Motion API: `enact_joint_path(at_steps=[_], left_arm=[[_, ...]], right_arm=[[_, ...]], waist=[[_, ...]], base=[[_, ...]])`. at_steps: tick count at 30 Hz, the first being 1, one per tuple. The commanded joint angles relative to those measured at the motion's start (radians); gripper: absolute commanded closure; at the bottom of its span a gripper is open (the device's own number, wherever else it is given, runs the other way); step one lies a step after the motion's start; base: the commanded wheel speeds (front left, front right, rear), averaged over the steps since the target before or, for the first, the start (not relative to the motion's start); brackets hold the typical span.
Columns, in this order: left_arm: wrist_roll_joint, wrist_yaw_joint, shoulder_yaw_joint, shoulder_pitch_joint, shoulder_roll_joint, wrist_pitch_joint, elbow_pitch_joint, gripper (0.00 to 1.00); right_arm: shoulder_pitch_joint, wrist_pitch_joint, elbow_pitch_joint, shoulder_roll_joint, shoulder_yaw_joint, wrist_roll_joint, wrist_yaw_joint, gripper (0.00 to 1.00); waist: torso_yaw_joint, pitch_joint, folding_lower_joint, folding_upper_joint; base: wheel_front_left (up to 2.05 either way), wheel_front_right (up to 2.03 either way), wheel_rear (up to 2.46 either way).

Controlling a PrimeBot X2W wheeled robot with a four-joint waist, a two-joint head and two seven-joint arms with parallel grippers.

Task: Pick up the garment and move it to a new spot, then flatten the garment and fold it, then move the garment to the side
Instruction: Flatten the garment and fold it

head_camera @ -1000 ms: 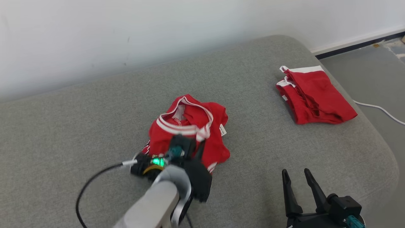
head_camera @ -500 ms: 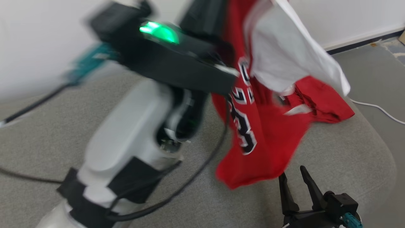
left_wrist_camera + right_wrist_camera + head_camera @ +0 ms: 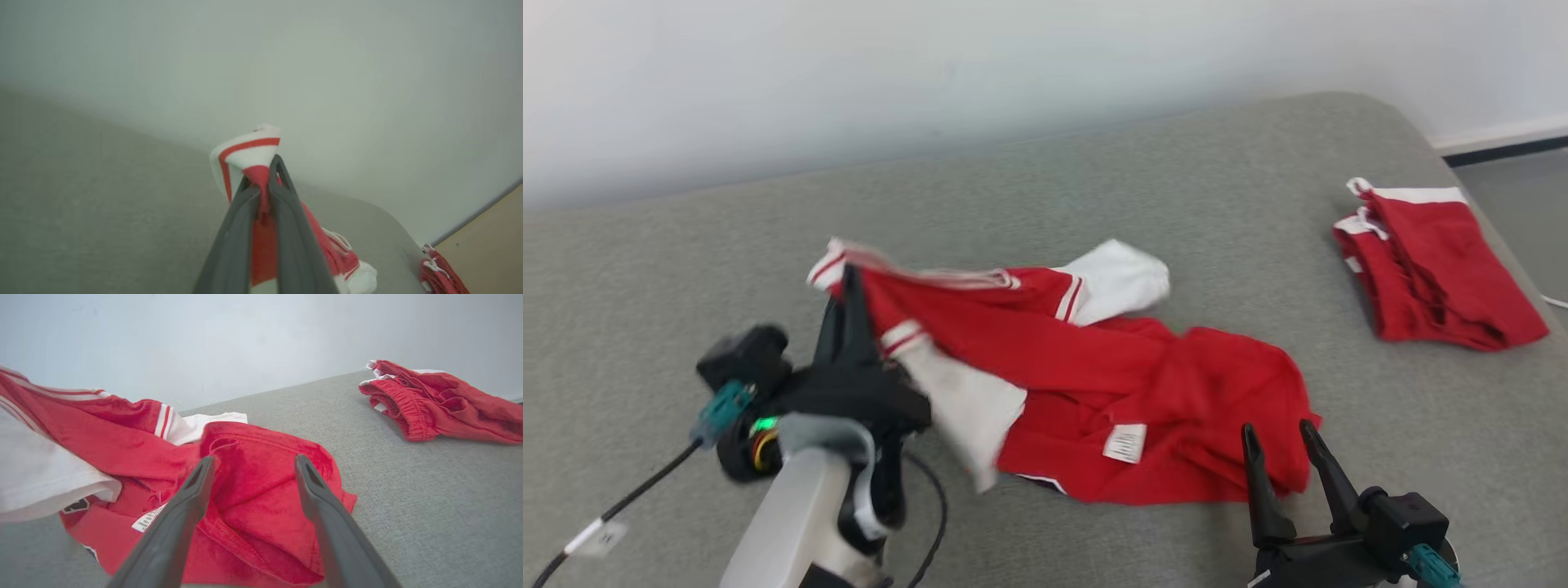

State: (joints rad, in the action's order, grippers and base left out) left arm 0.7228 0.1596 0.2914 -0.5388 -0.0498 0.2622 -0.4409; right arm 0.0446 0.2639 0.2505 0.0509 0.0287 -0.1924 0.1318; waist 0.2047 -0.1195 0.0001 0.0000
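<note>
Folded red shorts (image 3: 1437, 269) lie at the right of the grey cushion (image 3: 1143, 163) — pale wall (image 3: 931, 73) behind.

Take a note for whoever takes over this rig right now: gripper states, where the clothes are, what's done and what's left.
Left gripper: shut on a striped edge of the red and white jersey; that end looks lifted off the grey fabric cushion.
Right gripper: open, empty, fingers by the jersey's near right corner.
Jersey: stretched across the cushion's middle, wrinkled, white sleeves showing.
Second red garment: folded at the cushion's far right.
Done: jersey grasped.
Left: flatten it, fold it, move it aside.
</note>
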Motion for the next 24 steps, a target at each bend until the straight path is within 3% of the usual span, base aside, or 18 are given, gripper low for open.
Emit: enact_joint_path(at_steps=[1,8,16,24], left_arm=[[-0.018,0.004,-0.037,0.035,-0.001,0.003,-0.028,1.00],[-0.010,-0.008,-0.169,0.134,-0.001,0.003,-0.073,1.00],[-0.024,-0.036,-0.185,0.169,-0.001,0.003,-0.101,1.00],[-0.027,-0.036,-0.177,0.148,-0.001,0.003,-0.095,1.00]], right_arm=[[0.002,0.000,0.000,-0.002,0.003,0.007,-0.003,0.00],[-0.008,0.000,0.001,-0.002,0.000,0.018,-0.003,0.00],[-0.010,-0.046,-0.015,-0.002,-0.027,0.056,-0.003,0.00],[0.086,-0.245,-0.007,-0.001,-0.016,0.122,-0.003,0.00]], waist=[[-0.054,-0.005,-0.0001,0.0000],[-0.079,0.009,-0.0001,0.0000],[-0.087,0.012,-0.0001,0.0000],[-0.076,-0.009,-0.0001,0.0000]], base=[[0.00,0.00,0.00],[0.00,0.00,0.00],[0.00,0.00,0.00],[0.00,0.00,0.00]])
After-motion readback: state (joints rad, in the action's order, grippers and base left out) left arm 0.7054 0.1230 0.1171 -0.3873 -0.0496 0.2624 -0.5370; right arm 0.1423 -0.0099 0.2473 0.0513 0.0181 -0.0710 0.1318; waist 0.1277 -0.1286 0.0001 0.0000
